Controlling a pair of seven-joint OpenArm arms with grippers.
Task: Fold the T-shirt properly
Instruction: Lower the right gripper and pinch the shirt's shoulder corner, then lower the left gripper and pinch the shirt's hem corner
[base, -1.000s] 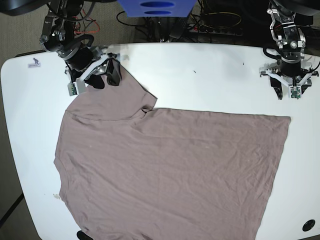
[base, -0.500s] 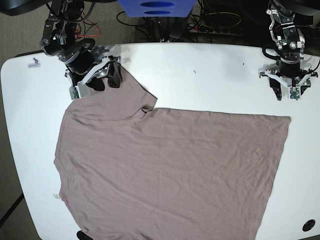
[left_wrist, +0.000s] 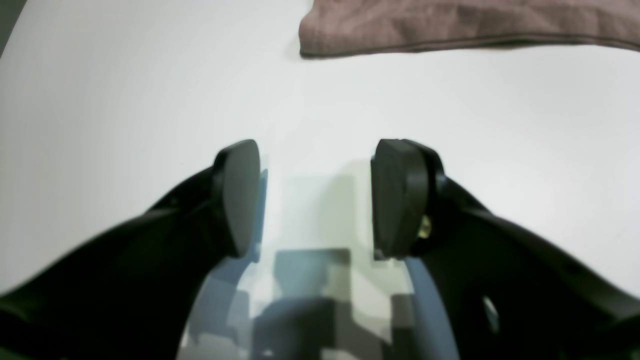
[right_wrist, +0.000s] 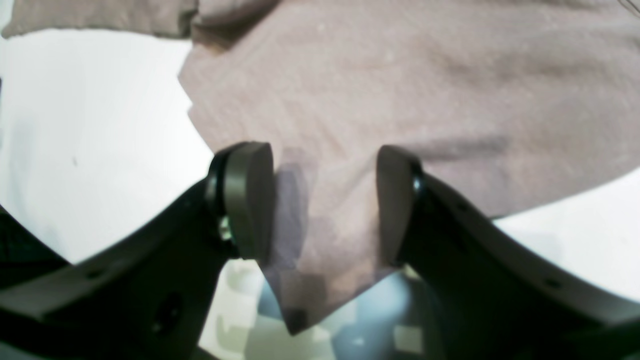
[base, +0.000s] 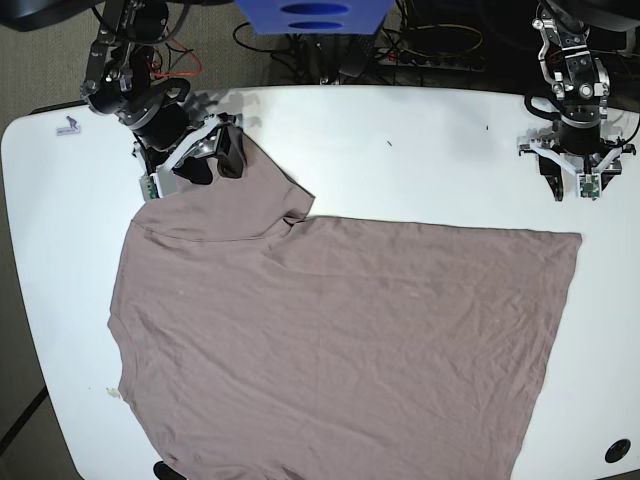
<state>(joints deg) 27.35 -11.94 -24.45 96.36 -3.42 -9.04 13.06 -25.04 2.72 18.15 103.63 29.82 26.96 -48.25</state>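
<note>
Left wrist view: the left pincer (left_wrist: 315, 200) stands wide over the bare white table (left_wrist: 125, 100), nothing between its pads. A corner of the shirt (left_wrist: 450, 22) lies ahead of it, well apart.

Right wrist view: the right pincer (right_wrist: 322, 200) is spread wide, one pad on each side of a flap of the shirt (right_wrist: 400, 75). The cloth runs between the pads and ahead of them; I cannot tell if either pad touches it.

Base view: the shirt (base: 340, 340) lies flat across most of the table (base: 400, 160). Its sleeve end sits at the right pincer (base: 205, 155), and the left pincer (base: 570, 185) hangs just beyond its far corner.
</note>
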